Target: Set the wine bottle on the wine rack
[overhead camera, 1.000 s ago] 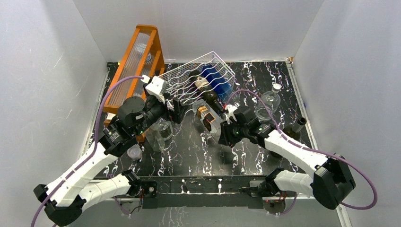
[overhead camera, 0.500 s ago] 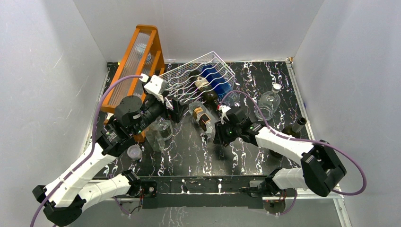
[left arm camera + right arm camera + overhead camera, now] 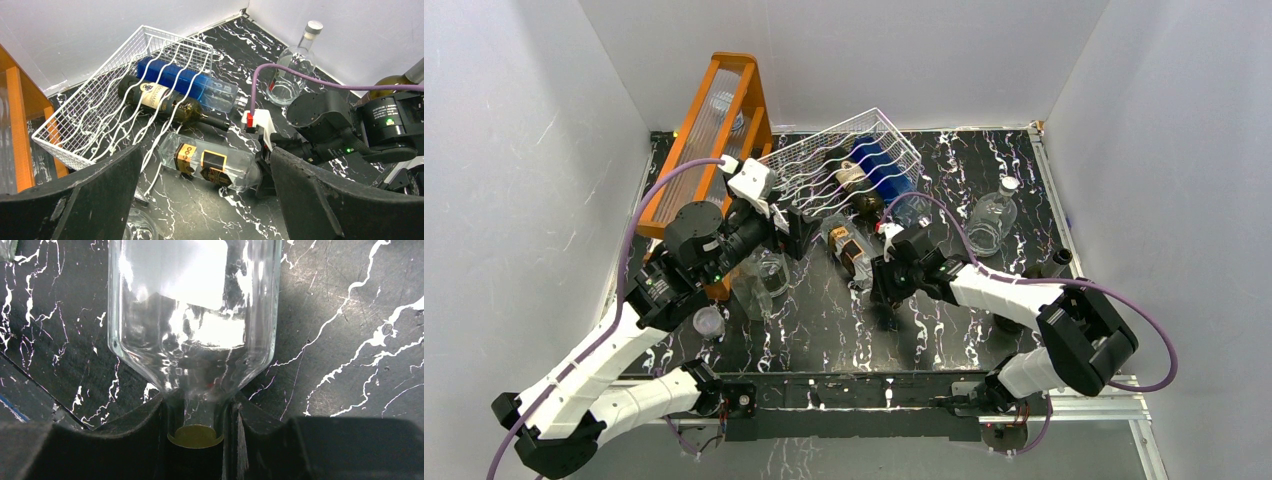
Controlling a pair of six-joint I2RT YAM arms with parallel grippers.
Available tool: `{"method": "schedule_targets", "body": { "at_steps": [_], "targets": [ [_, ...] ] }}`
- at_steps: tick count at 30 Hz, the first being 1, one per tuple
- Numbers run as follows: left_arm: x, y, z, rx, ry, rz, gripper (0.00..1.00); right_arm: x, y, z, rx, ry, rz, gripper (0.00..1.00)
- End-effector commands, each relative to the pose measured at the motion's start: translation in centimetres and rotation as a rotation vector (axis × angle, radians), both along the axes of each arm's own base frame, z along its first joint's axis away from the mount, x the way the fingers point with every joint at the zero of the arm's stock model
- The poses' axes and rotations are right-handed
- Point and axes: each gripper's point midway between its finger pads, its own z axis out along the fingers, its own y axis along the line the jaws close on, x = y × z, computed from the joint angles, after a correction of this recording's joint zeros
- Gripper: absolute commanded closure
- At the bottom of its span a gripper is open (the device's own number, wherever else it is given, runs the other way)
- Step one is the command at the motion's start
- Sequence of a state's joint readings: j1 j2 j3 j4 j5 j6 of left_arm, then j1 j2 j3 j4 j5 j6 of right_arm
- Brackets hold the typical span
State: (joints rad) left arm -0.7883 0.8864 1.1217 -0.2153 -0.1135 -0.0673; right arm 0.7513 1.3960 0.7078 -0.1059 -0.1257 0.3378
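The right hand [image 3: 195, 416] is clamped on the thin neck of the wine bottle [image 3: 192, 315], a dark finger pressing each side just above the round gold cap. The bottle is clear, smooth glass with rounded shoulders. It lies on its side on the surface [image 3: 824, 320], glossy black stone with white veins. From this hand it stretches away towards the wine rack [image 3: 65, 115], and its flat base ends just beside the rack's low front edge, not inside. In the left wrist view the bottle [image 3: 215, 165] carries two orange and black labels.

The rack is thin white wire, a tilted basket with wavy rows. A dark glass bottle [image 3: 165, 102] with a pale label and a blue bottle [image 3: 185, 82] lie in it side by side.

The left hand [image 3: 205, 149] is spread wide, holding nothing. The wine bottle lies on the surface ahead of its rough black fingers [image 3: 100, 190].
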Motion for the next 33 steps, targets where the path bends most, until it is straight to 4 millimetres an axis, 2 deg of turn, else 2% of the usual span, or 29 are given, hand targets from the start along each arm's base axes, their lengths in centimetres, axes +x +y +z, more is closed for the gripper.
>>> {"method": "schedule_targets", "body": {
  "at_steps": [1,5,13,18,26,33],
  "targets": [
    [-1.1,0.5,2.9,-0.052,-0.034,-0.021,0.02,6.4,4.9,11.1,0.263,-0.356,-0.016,1.0],
    [-1.4,0.8,3.0,-0.071,-0.022,-0.015,0.02,6.2,4.9,12.2,0.283,-0.373,-0.003,1.0],
    [-1.3,0.7,1.8,-0.049,0.015,-0.007,0.02,7.7,4.9,11.5,0.227,-0.392,-0.031,1.0],
    [-1.2,0.0,1.1,-0.04,0.048,-0.024,0.02,7.8,4.9,12.0,0.249,-0.404,-0.04,1.0],
    [-1.0,-0.6,1.4,-0.045,0.05,-0.039,0.02,10.8,7.5,10.4,0.284,-0.413,-0.081,1.0],
    [-1.6,0.0,2.5,-0.06,0.028,-0.041,0.02,13.4,9.7,10.4,0.369,-0.453,-0.132,1.0]
  ]
}}
